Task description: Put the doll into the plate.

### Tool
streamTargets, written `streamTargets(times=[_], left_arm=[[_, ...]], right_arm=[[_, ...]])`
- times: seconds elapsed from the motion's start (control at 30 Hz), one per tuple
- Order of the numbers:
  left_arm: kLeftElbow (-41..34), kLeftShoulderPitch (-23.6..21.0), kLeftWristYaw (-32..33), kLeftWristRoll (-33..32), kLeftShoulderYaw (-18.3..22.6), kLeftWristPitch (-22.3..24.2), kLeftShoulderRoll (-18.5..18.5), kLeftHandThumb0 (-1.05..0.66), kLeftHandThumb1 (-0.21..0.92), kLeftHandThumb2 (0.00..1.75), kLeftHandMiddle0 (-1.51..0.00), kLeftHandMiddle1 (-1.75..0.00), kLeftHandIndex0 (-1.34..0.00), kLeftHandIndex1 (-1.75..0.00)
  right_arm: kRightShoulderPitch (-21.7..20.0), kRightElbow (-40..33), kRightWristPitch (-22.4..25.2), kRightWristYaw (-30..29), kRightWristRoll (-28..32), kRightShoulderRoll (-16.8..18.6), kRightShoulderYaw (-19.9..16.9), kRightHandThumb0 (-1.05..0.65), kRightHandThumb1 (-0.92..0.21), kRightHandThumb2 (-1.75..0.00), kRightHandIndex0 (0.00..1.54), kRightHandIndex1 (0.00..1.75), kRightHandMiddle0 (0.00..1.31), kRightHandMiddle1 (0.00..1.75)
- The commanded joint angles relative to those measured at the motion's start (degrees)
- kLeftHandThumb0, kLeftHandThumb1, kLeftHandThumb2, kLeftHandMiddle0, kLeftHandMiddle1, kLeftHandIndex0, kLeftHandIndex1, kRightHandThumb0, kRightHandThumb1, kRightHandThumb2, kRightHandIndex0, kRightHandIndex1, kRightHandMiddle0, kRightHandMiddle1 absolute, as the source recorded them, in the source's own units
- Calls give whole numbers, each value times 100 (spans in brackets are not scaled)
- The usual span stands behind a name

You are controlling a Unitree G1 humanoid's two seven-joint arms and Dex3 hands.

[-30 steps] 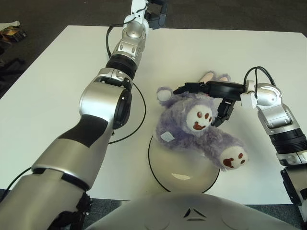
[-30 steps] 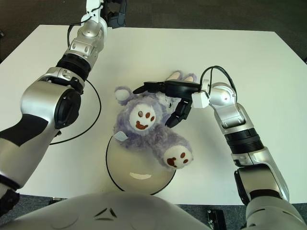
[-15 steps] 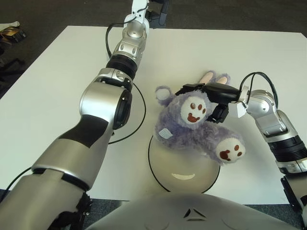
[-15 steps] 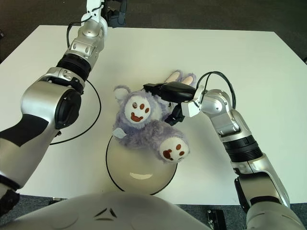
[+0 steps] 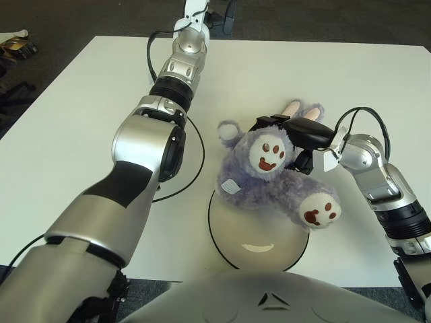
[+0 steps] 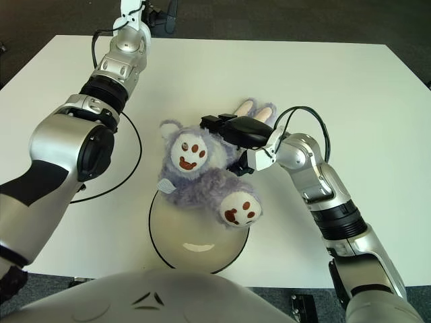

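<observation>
right hand (image 5: 291,134) closes with curled fingers; left arm (image 5: 176,60) stretches forward.

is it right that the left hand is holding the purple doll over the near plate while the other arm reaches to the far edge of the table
Not quite: the right hand is closing on the purple doll over the near plate, as the left eye view shows. The left arm reaches to the far edge of the table.
</observation>
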Motion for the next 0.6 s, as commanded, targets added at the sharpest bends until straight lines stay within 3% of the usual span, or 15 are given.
streamTargets(times=[0.0,0.07,0.13,0.23,0.37,0.57], left_arm=[[46,17,30,47,3,-134,30,-1,32,128,-50,-162,-56,-175],[55,20,21,38,11,-157,30,-1,32,128,-49,-163,-57,-175],[64,22,7,26,20,-182,30,-1,31,129,-48,-163,-57,-175],[76,26,-10,14,33,-217,32,-1,31,129,-49,-164,-57,-175],[91,29,-27,7,43,-260,44,-1,30,130,-49,-164,-57,-175],[146,8,-37,1,61,-281,55,-1,30,131,-52,-163,-56,-175]], right_arm=[[75,-93,173,-68,-175,16,22,-4,-25,-130,4,165,20,152],[87,-119,213,-142,-215,39,13,3,-24,-135,4,169,24,159],[93,-167,277,-204,-248,68,-2,21,-42,-115,20,173,29,167],[107,-323,421,-256,-299,108,-31,7,-46,-111,25,174,47,162],[154,-564,538,-352,-400,142,-54,2,-28,-133,44,167,62,171],[183,-815,699,-375,-484,170,-82,1,-13,-146,68,150,72,174]])
